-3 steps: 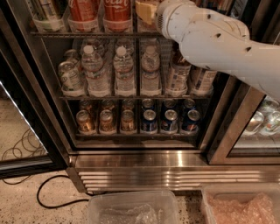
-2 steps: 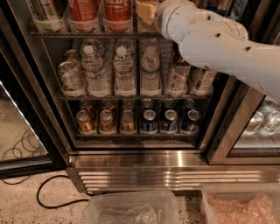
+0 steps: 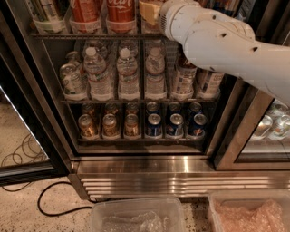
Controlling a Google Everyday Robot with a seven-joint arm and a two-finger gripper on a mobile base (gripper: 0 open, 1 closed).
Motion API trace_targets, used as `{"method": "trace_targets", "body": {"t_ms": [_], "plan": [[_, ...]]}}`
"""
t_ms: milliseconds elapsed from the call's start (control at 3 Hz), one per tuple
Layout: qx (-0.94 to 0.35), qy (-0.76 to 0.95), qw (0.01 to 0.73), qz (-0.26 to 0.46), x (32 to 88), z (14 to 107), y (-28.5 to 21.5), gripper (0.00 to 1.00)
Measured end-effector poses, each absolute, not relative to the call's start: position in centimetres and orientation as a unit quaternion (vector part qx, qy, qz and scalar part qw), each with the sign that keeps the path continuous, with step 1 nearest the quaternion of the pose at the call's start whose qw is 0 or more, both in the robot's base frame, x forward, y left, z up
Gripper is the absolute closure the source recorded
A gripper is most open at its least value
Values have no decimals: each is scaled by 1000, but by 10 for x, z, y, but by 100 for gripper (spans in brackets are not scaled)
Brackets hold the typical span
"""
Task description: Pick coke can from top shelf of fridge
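Two red coke cans (image 3: 86,10) (image 3: 120,9) stand side by side in clear cup holders on the top shelf (image 3: 90,35) of the fridge (image 3: 181,176); their tops are cut off by the upper edge of the view. My white arm (image 3: 217,41) reaches in from the right across the top shelf. My gripper (image 3: 148,11) is at the arm's end, at the upper edge of the view, just right of the second coke can. Only a tan part of it shows.
Water bottles (image 3: 128,74) stand in the middle rack, among other drinks. Small gold-brown cans (image 3: 110,126) and small blue cans (image 3: 174,125) fill the lower rack. Two clear plastic bins (image 3: 136,215) (image 3: 253,213) sit on the floor in front. A black cable (image 3: 50,199) lies at the left.
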State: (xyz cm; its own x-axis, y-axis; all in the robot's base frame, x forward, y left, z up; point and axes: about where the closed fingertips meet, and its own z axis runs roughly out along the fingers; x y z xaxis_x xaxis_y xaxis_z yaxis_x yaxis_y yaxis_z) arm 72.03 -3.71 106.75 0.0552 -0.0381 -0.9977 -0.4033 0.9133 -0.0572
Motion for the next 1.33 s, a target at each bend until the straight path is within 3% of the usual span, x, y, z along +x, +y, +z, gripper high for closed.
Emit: {"method": "trace_targets", "body": {"t_ms": [1333], "plan": [[-182,637,737,137,686,1102,-11,100]]}}
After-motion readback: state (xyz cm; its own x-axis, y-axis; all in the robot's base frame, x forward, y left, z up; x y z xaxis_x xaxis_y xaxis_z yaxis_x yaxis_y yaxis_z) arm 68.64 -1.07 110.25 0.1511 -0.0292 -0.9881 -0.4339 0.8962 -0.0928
